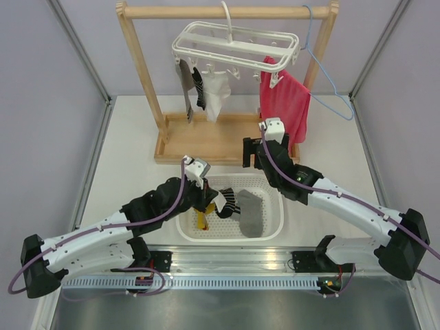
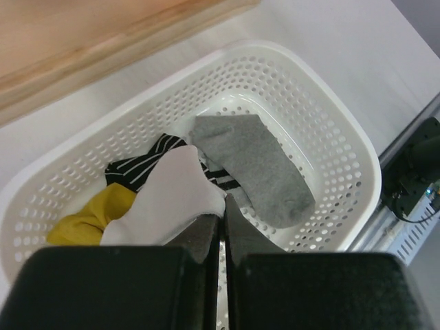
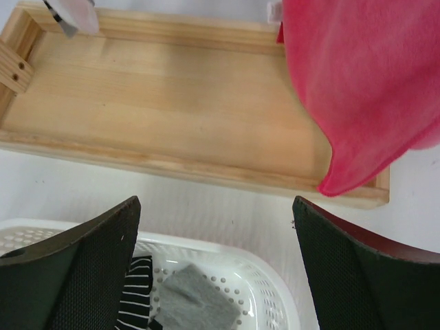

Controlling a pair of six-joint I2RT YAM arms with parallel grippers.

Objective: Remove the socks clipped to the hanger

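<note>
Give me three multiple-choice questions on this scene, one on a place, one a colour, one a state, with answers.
1. Where is the yellow sock? A in the basket; B on the table; C on the wooden base.
2. What colour is the towel on the hanger? A blue; B red; C green.
3. How is the right gripper? A open; B shut on the towel; C shut on a sock.
Answers: A, it lies in the basket; B, it hangs red; A, its fingers stand wide apart.

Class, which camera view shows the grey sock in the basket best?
The left wrist view: the grey sock lies close and nearly whole there. The top external view shows it whole but small; the right wrist view catches only one end at its bottom edge.
</note>
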